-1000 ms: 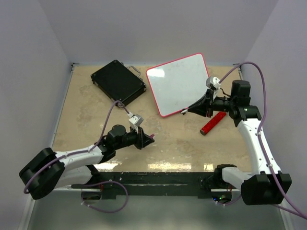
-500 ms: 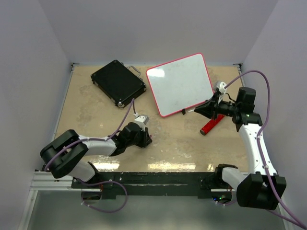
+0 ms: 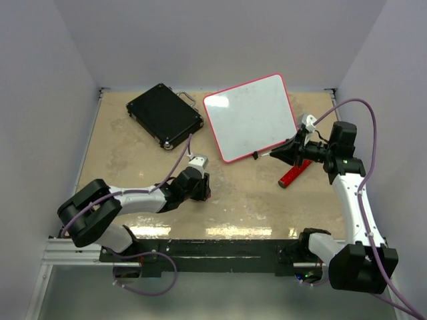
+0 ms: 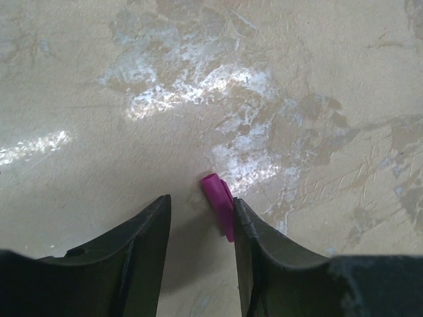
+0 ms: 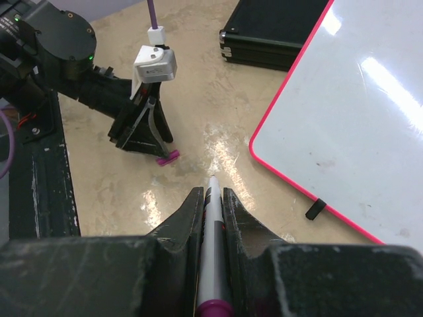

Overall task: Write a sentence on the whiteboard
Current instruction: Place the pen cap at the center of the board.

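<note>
Beige, mottled counter [image 3: 133, 153] carries everything. On its far side, right of the middle, the whiteboard [image 3: 250, 117] lies flat and turned askew, a pink-red rim running round its glossy white face. Just to its left, close but apart, sits a black case [image 3: 163, 113].

My right pincer [image 5: 210, 193] is held high near the board's near right corner. It is pressed together on a white marker [image 5: 209, 224], whose tip points out over bare counter just short of the rim. Partly beneath that pincer a red bar [image 3: 293, 175] lies on the counter.

My left pincer [image 4: 200, 201] is down at the counter near the middle front, with its fingers spread. Between them a small magenta cap [image 4: 218, 201] lies on the counter, not pinched. It lies right beside the inner face of one finger, and I cannot tell whether it touches.
</note>
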Controlling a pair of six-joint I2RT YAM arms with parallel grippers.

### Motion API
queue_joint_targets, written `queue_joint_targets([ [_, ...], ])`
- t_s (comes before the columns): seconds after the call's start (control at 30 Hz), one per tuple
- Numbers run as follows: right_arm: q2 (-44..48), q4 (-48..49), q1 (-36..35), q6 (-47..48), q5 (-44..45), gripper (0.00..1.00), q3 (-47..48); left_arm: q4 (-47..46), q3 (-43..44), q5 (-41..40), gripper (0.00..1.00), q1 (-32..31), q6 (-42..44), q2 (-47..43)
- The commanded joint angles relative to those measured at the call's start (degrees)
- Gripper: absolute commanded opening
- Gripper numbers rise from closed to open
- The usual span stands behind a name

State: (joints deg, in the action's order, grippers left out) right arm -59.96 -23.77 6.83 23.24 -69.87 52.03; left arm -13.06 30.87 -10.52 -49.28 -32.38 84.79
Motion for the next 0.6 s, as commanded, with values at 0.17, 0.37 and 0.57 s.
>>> queue_joint_targets([
  [0.17,0.90,-0.57,0.38,2.86,-0.36,0.00,-0.09,9.72,4.72,-2.92,0.66,-0.29,1.71,-13.93],
  [0.37,0.46,-0.49,0.64,3.03,0.17,0.00,-0.26,5.96,5.16,-1.19,1.00,4.95,4.25,-21.50],
  [0.57,-0.06,-0.23,0.64,3.12,-0.27,0.00,-0.61,-5.29,5.60,19.20,1.00,18.14,4.17,-20.29],
])
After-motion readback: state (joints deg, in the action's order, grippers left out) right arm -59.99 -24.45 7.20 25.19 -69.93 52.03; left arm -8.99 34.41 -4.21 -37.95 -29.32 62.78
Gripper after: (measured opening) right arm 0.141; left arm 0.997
